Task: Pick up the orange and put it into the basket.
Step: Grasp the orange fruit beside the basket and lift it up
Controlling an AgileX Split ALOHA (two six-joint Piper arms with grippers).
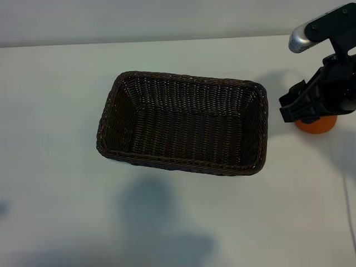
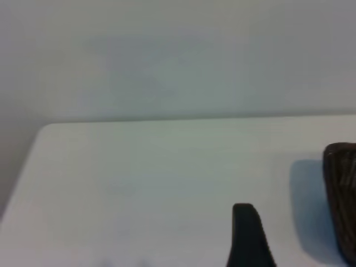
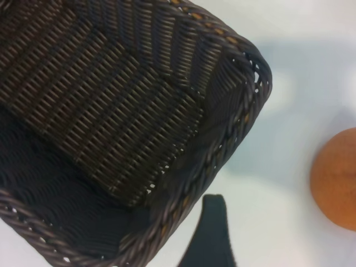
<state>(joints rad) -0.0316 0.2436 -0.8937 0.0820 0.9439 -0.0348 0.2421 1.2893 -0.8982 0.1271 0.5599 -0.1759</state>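
Your left end effector (image 2: 250, 236) sits high up to the left of the basket, only one finger showing, jaws apart, holding nothing. The basket (image 1: 256, 128) stands mid-worktop, empty. Just right of it the orange (image 1: 317, 125) rests near your right end effector (image 1: 303, 108), jaws spread wide, nothing gripped. The right arm is nearer; move right to the orange, then down.

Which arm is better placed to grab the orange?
The right. Its gripper hangs open near the orange, beside the basket. The left arm is out of the exterior view.
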